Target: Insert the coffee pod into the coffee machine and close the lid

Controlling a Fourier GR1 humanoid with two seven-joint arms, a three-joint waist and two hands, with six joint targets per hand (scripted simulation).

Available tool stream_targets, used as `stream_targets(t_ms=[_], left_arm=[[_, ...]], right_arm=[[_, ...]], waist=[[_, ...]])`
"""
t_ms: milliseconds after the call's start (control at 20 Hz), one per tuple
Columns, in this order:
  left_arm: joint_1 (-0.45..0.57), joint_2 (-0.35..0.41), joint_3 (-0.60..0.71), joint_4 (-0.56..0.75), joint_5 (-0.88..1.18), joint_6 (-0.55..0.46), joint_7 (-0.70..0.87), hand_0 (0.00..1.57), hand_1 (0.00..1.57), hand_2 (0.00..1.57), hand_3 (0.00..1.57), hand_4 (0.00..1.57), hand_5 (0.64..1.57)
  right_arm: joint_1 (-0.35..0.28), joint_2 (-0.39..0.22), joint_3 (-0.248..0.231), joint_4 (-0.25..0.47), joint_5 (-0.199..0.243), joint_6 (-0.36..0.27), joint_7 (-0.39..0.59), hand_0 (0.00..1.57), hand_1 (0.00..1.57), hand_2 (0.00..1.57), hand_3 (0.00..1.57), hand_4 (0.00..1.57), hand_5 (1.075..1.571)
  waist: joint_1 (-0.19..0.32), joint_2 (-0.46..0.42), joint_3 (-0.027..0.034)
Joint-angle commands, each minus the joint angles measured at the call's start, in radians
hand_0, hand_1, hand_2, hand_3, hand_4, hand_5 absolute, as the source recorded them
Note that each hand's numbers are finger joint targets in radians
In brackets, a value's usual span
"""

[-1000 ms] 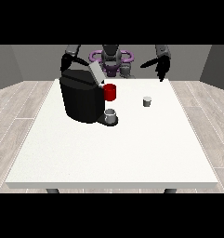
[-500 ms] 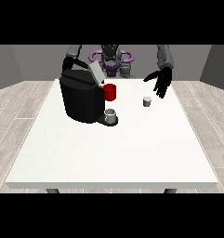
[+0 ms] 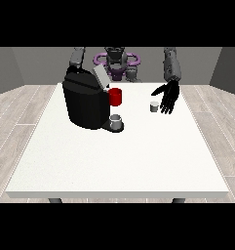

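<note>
The large white rectangular table (image 3: 114, 156) has a smooth, matt top, and the pale plank floor (image 3: 21, 107) around it looks like wood. The bulky black coffee machine (image 3: 85, 105) looks like smooth plastic with a slight sheen, its raised grey lid (image 3: 100, 76) looking metallic. The small grey cylindrical coffee pod (image 3: 154, 106) looks dull and smooth, and the red cup-shaped part (image 3: 115, 96) looks like plastic.

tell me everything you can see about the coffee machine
The coffee machine is a bulky black box with rounded edges, standing upright on the left part of the white table. Its grey lid is tilted up and open at the top. A red part sticks out on the side facing the hand at the view's right, and a small grey cup sits on its low base below that. No hand can be seen touching it.
</note>
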Motion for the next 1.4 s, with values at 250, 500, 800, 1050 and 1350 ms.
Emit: stream_targets(t_ms=[250, 500, 800, 1050, 1350], left_arm=[[-0.099, -0.073, -0.056, 0.111, -0.167, 0.178, -0.043, 0.89, 0.89, 0.96, 0.82, 0.38, 1.571], [-0.109, -0.061, -0.130, 0.116, -0.271, 0.160, -0.010, 0.92, 0.92, 1.02, 0.84, 0.41, 1.571], [-0.107, -0.073, -0.188, 0.190, -0.369, 0.137, 0.029, 0.88, 0.88, 1.00, 0.82, 0.28, 1.571], [-0.105, -0.076, -0.184, 0.275, -0.403, 0.144, -0.039, 0.76, 0.76, 0.98, 0.86, 0.40, 1.571], [-0.189, -0.042, -0.129, 0.330, -0.404, 0.153, -0.120, 1.15, 1.15, 1.26, 1.16, 0.47, 1.571]], right_arm=[[-0.065, 0.001, -0.001, 0.084, 0.009, -0.005, 0.008, 0.00, 0.00, 0.00, 0.00, 0.00, 1.571], [-0.033, 0.022, 0.011, 0.177, 0.008, -0.019, -0.056, 0.00, 0.00, 0.00, 0.00, 0.00, 1.571], [-0.031, -0.010, -0.014, 0.195, -0.037, 0.032, -0.078, 0.00, 0.00, 0.00, 0.00, 0.00, 1.571], [0.000, 0.012, 0.007, 0.182, -0.026, 0.005, -0.042, 0.00, 0.00, 0.00, 0.00, 0.00, 1.571], [-0.034, 0.011, 0.014, 0.195, 0.061, -0.075, -0.015, 0.00, 0.00, 0.00, 0.00, 0.00, 1.571]], waist=[[0.001, 0.014, -0.0001], [0.024, -0.029, 0.0006], [0.006, -0.050, 0.0007], [0.011, -0.065, 0.0001], [0.024, -0.049, -0.0002]])
